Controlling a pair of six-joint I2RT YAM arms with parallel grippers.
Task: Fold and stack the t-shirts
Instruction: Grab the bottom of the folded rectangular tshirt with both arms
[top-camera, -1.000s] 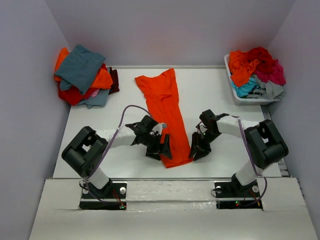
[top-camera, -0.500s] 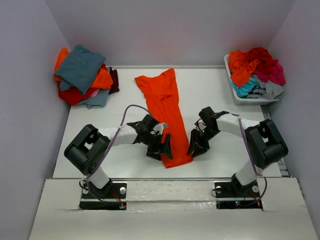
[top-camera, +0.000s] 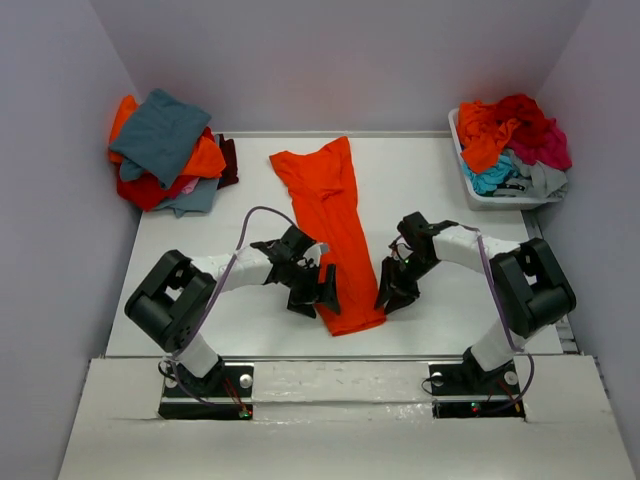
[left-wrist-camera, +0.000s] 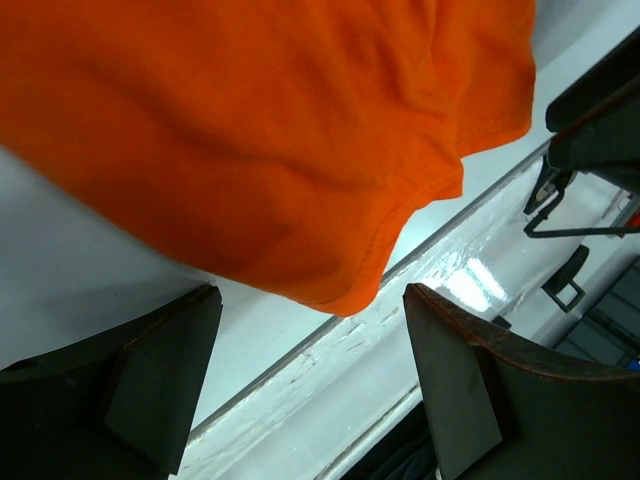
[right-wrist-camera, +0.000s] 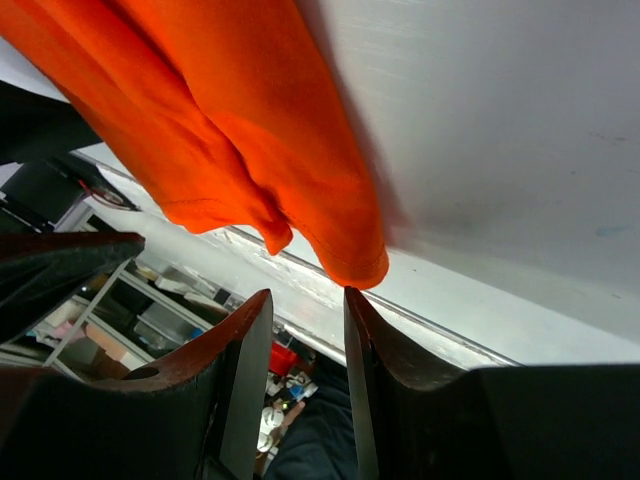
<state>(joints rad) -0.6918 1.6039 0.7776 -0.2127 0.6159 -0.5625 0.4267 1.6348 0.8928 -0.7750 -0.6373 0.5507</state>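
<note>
One orange t-shirt (top-camera: 335, 230) lies as a long strip mid table (top-camera: 440, 190), hem at the near edge; crosswise fold looks next. Left fingers (left-wrist-camera: 150, 370) gape wide and right fingers (right-wrist-camera: 240, 380) stand part-open beside its near corners, both empty; each must pinch a corner. Also one folded stack (top-camera: 165, 150) far left, one full bin (top-camera: 500, 200) far right.

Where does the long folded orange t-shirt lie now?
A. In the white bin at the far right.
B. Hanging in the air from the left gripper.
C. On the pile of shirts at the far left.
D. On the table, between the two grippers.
D: the orange t-shirt lies flat on the table, its near end between the left gripper and the right gripper.
</note>
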